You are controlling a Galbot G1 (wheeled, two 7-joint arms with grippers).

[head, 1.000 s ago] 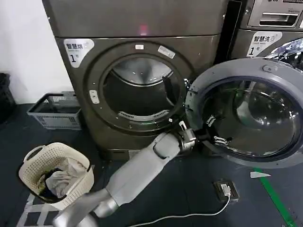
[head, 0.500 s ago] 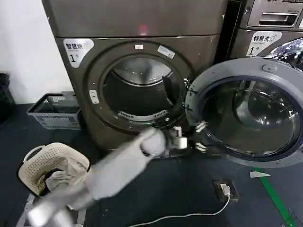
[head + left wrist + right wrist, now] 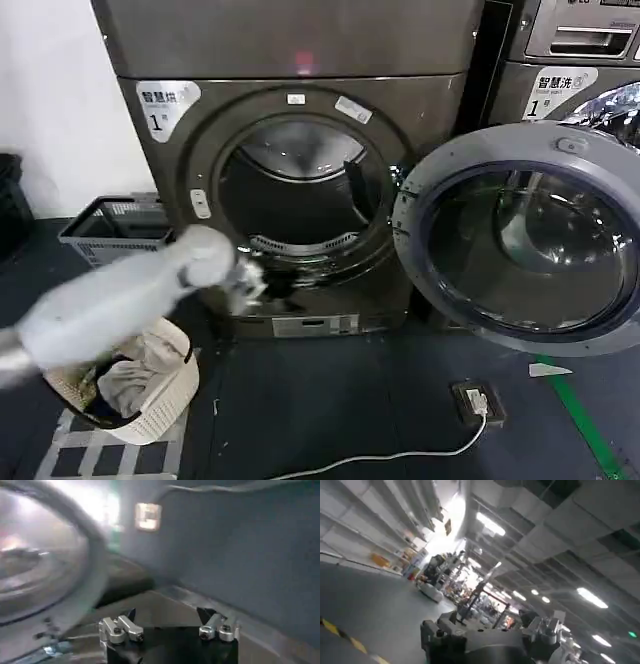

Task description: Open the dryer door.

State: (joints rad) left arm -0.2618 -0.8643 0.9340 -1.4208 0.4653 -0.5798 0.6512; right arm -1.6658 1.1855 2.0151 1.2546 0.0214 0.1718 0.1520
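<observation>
The dryer door stands swung wide open to the right of the drum opening, its pale grey inner rim and dark glass facing me. My left gripper is blurred in front of the dryer's lower front, below and left of the opening and well clear of the door. In the left wrist view it is open with nothing between its fingers, and a curved grey rim passes beside it. My right gripper points up at a ceiling, its fingers apart.
A cream laundry basket with clothes sits on the floor at the left, a grey crate behind it. A socket box with a white cable lies below the open door. A second machine stands at the right.
My left arm has swept leftwards, from the door's lower inner edge across the dryer's front to below the opening. The door has stayed wide open.
</observation>
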